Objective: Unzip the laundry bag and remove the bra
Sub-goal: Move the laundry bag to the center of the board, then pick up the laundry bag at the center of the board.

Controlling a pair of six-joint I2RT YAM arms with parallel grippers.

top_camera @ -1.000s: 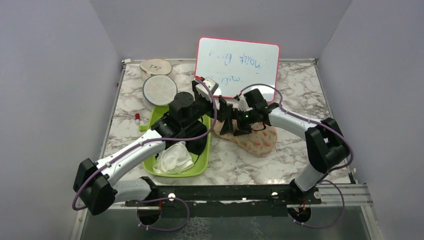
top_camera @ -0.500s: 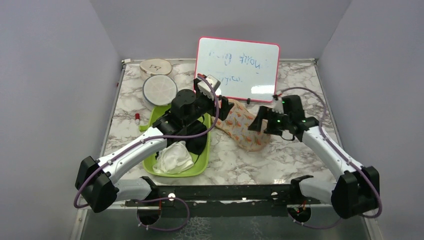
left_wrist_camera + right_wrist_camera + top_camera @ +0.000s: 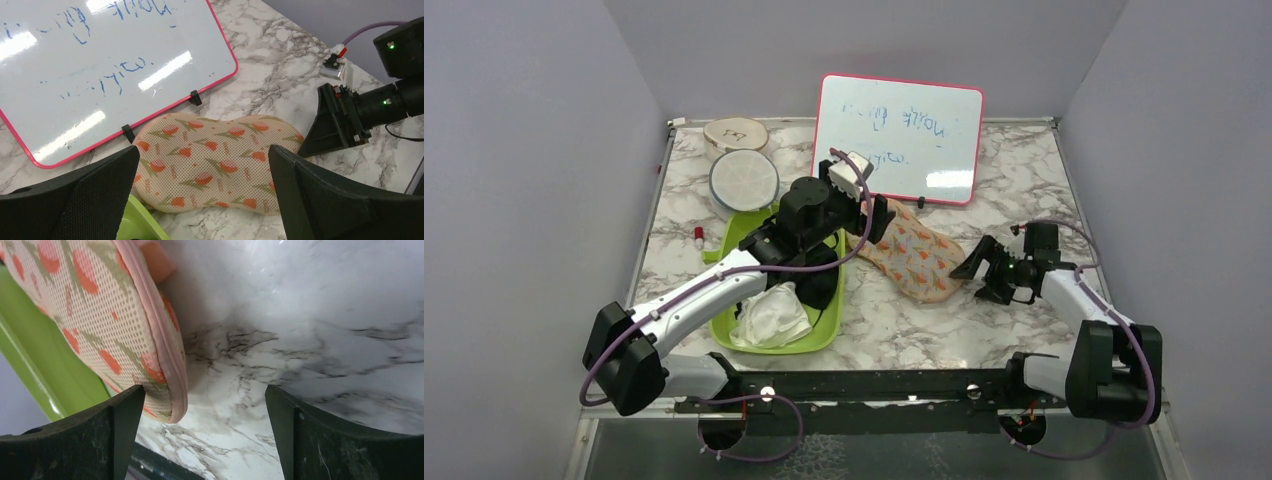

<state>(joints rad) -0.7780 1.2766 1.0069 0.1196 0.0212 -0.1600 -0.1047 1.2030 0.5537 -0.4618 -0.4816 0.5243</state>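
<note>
The laundry bag (image 3: pixel 916 260), peach mesh with orange tulip prints, lies flat on the marble table between the green tray and my right gripper. It also shows in the left wrist view (image 3: pixel 215 160) and in the right wrist view (image 3: pixel 95 310), where its pink edge seam looks shut. My left gripper (image 3: pixel 874 222) is open and empty, hovering over the bag's left end (image 3: pixel 205 200). My right gripper (image 3: pixel 982 278) is open and empty, at the bag's right end, its fingers astride the edge. The bra is hidden.
A green tray (image 3: pixel 824 337) left of the bag holds a white cloth bundle (image 3: pixel 770 315) and a black garment (image 3: pixel 822 288). A pink-framed whiteboard (image 3: pixel 899 135) stands behind. A white mesh disc (image 3: pixel 743 178), a wooden disc (image 3: pixel 735 132) and a red marker (image 3: pixel 698 237) lie far left.
My right gripper has drawn back to the right and now sits at the bag's right end. The bag has shifted and turned. My left gripper has moved slightly right.
</note>
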